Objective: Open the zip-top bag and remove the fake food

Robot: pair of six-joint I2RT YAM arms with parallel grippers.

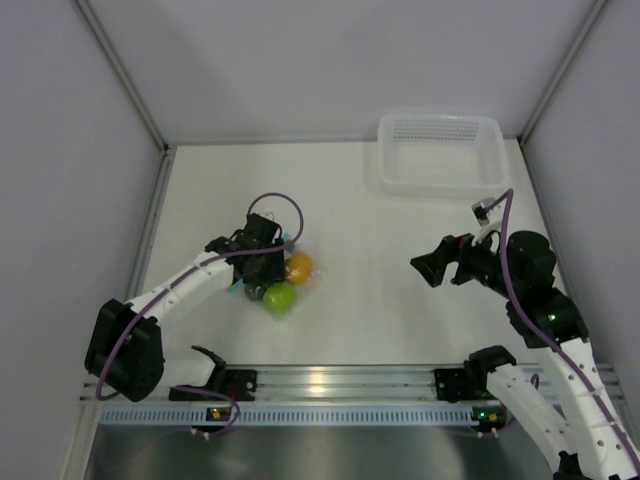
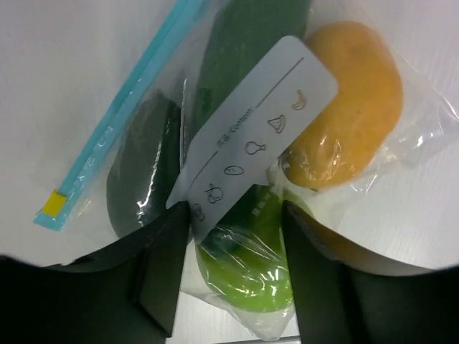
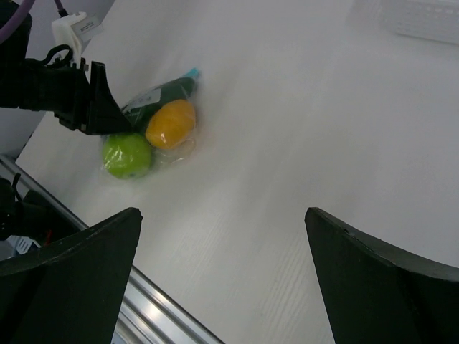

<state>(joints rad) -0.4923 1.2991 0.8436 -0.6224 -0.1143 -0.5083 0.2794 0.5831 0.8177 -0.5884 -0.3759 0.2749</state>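
- Top external view: the bench [image 1: 400,300] carries the bag [image 1: 289,282] left of centre, with the food inside.
- Right gripper [image 3: 222,215] hangs wide open, well apart from the bag.
- Left gripper [image 2: 233,215] straddles the bag at the lime ball [image 2: 247,272]; whether it is clamped cannot be told. It would do best to pinch film only.
- Zip strip [image 2: 122,107] looks shut and lies free for the right gripper to take.

White shells with black joints cover the left arm [image 1: 185,283] and right arm [image 1: 585,375]. A purple cable [image 1: 292,207] arcs at twelve o'clock of the black left gripper [image 1: 262,282]; the right gripper [image 1: 425,270] has black, wedge-shaped jaws.
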